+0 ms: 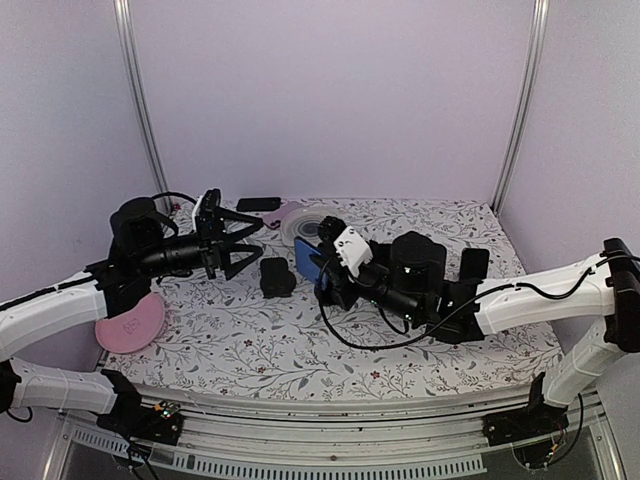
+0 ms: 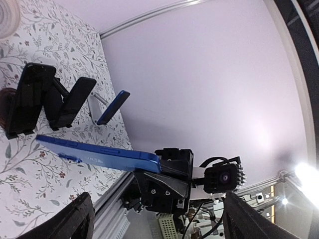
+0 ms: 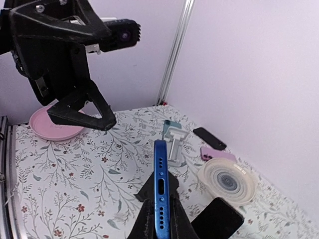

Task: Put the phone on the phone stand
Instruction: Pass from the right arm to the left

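Your right claw point(image 1: 320, 266) is clamped tight on the slim blue phone point(image 1: 306, 260). It grips the phone by a long side, so the handset stands with a short edge up, sticks straight out ahead of the fingers and hangs clear of the table. The phone rests on nothing but that claw.

The black folding phone stand point(image 1: 277, 277) sits on the floral-patterned tablecloth point(image 1: 400, 350), just ahead of the right claw's fingertips and a little below them. It is close to the phone's free end, and the phone is not on it.

Your left claw point(image 1: 255, 242) is spread wide with nothing between its fingers. It faces the right claw across the black stand, which lies just in front of its lower finger.

Behind the left claw, beside its arm, a round pink plate point(image 1: 130, 322) lies near the table's front edge. Beyond that claw, towards the back wall, a flat black phone point(image 1: 258, 204) lies on the cloth. A white ribbed disc point(image 1: 305, 222) sits further along, past the right claw's fingertips.

In the right wrist view a small white stand with a blue-green cradle point(image 3: 173, 142) stands upright beyond the tip of the held phone. Behind the right claw, next to its forearm, there is a second upright black piece point(image 1: 473, 265); you cannot tell what it is.
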Motion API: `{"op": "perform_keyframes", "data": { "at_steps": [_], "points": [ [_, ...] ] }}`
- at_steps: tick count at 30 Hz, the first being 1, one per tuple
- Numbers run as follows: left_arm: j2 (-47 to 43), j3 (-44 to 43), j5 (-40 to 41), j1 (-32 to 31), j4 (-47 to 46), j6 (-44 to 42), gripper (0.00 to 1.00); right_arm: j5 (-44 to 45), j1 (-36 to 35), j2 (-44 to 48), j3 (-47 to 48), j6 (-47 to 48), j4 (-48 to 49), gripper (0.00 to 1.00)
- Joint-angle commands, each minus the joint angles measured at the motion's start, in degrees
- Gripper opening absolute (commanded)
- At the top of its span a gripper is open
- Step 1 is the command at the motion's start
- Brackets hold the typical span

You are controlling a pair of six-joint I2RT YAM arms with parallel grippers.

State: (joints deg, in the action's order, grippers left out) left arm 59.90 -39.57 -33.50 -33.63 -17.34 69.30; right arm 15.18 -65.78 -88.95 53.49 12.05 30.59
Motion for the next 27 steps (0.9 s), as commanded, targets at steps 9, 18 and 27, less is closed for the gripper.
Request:
{"op": "perform_keyframes", "data": {
  "at_steps": [9,18,27],
  "points": [
    [2.35,-0.36,-5.54,0.07,-5.74,16.06,0.84,9.73,-7.76,-4.00,0.64,54.61,28.03,0.02],
    [3.15,-1.71,-6.20,-0.10,-5.03,16.45,0.65,12.12,-10.41,-14.90,1.00,79.03,47.22,0.02],
    [5.63,-3.20,-7.94,-0.93,-0.26,13.08,0.34,11.93,-10.67,-16.83,1.15,83.26,49.15,0.02]
  ]
}}
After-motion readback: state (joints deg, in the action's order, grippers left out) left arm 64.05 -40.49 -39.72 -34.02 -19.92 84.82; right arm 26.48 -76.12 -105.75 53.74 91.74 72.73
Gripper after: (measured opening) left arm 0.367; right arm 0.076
